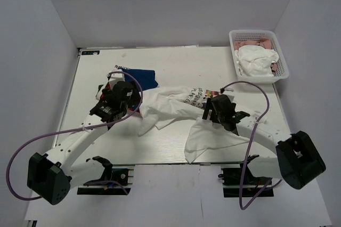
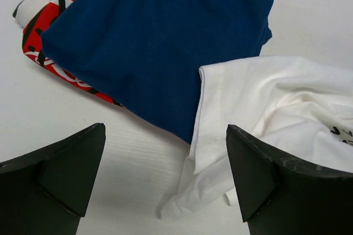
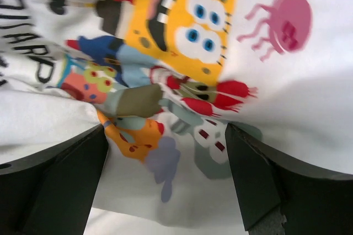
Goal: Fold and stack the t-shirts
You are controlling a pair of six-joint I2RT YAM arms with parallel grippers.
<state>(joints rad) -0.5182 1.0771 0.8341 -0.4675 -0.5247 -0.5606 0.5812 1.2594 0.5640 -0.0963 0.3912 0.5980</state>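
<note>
1 white t-shirt (image 1: 166,107) lies crumpled.

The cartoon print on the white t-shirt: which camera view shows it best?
The right wrist view: the cartoon print fills the frame, its colourful figures clear. The top view shows only a small patch of it beside the right hand. The left wrist view shows plain white cloth with a trace of black lettering.

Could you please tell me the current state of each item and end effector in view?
white t-shirt: unfolded, crumpled.
red t-shirt: flat, mostly covered.
blue t-shirt: folded, lying on top of it.
basket: holding white and pink cloth.
left end effector: open, empty.
right end effector: open, empty.
</note>
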